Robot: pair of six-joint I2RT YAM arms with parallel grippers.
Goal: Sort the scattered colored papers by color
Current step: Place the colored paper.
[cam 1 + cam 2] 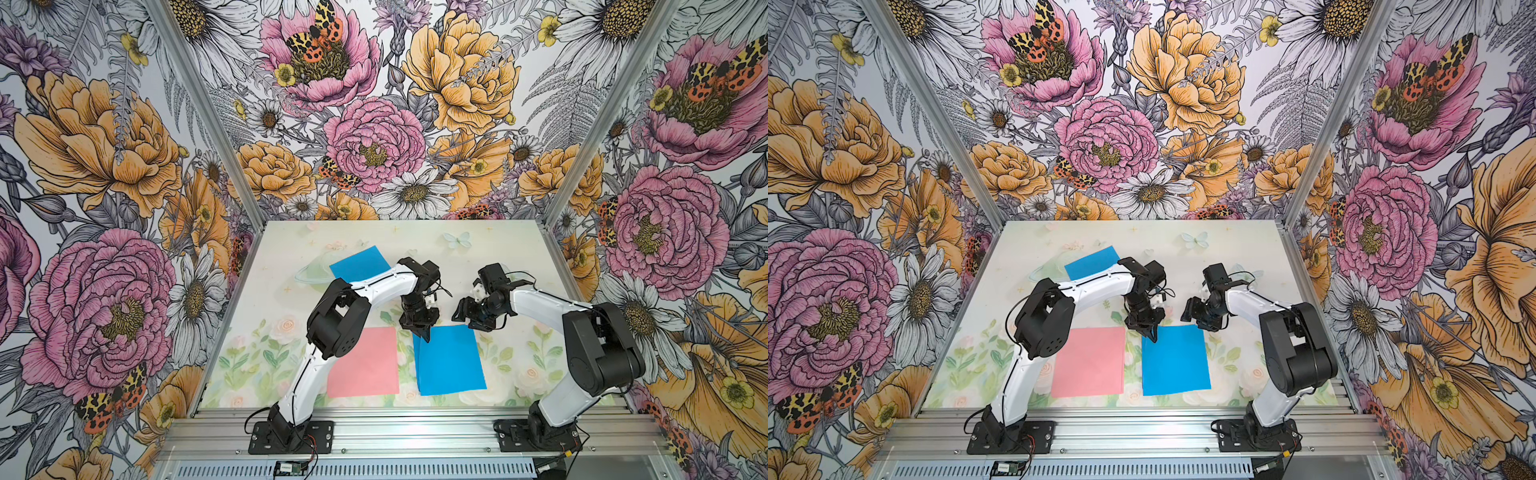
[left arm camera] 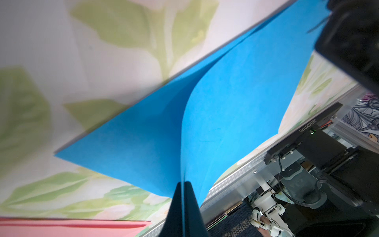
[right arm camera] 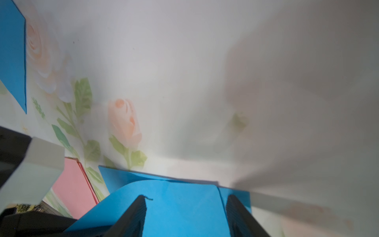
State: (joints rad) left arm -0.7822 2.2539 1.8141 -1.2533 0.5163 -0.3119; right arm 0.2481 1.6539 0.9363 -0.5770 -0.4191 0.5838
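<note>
Both top views: pink and blue papers (image 1: 365, 361) on pastel tabletop (image 1: 498, 257); floral walls (image 1: 374, 124).

A robotics lab test cell: aluminium frame posts (image 1: 208, 112) hold flower-printed wall panels (image 1: 374, 124) around a table (image 1: 498, 249), with left arm (image 1: 305, 376) and right arm (image 1: 557, 399) bolted to its front rail (image 1: 415, 432).

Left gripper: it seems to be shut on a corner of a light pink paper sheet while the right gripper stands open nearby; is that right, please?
Not quite: the pinched sheet is bright blue, not pink. The left wrist view shows the left gripper shut on the lifted corner of a bright blue paper sheet; the right gripper does stand open nearby.
</note>
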